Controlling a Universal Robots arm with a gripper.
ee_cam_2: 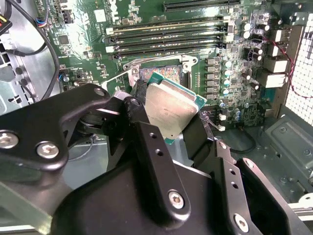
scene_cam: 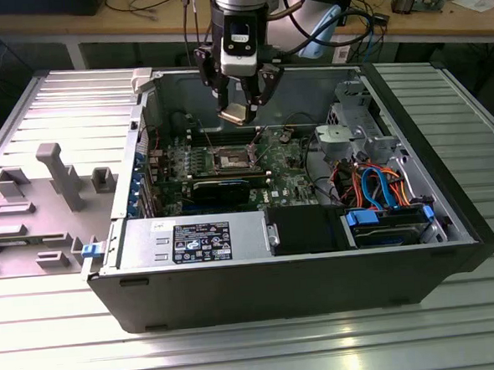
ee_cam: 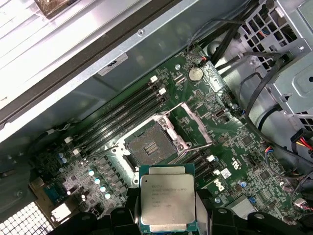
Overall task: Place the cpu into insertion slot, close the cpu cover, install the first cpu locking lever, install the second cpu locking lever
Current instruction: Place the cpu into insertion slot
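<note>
My gripper [scene_cam: 241, 108] hangs inside the open computer case, shut on the cpu [scene_cam: 236, 113], a small silver-topped square chip held slightly tilted. In both wrist views the cpu [ee_cam_2: 173, 110] [ee_cam: 167, 198] sits between black fingers [ee_cam_2: 146, 134], a short way above the green motherboard [scene_cam: 287, 161]. The insertion slot [ee_cam: 149, 145] [ee_cam_2: 159, 73] lies bare beside and below the chip, its dark pin field showing. The cpu cover [ee_cam: 198, 123], a thin silver frame, stands swung up off the slot. In the exterior view the insertion slot [scene_cam: 231, 160] is below the gripper.
Long black memory slots [ee_cam: 122, 115] flank the socket. A black card [scene_cam: 222, 186] and a labelled power supply [scene_cam: 200, 238] lie nearer the front. The drive bay with blue and orange cables [scene_cam: 381, 185] fills the exterior view's right. Grey fixtures [scene_cam: 53, 176] stand outside, on the left.
</note>
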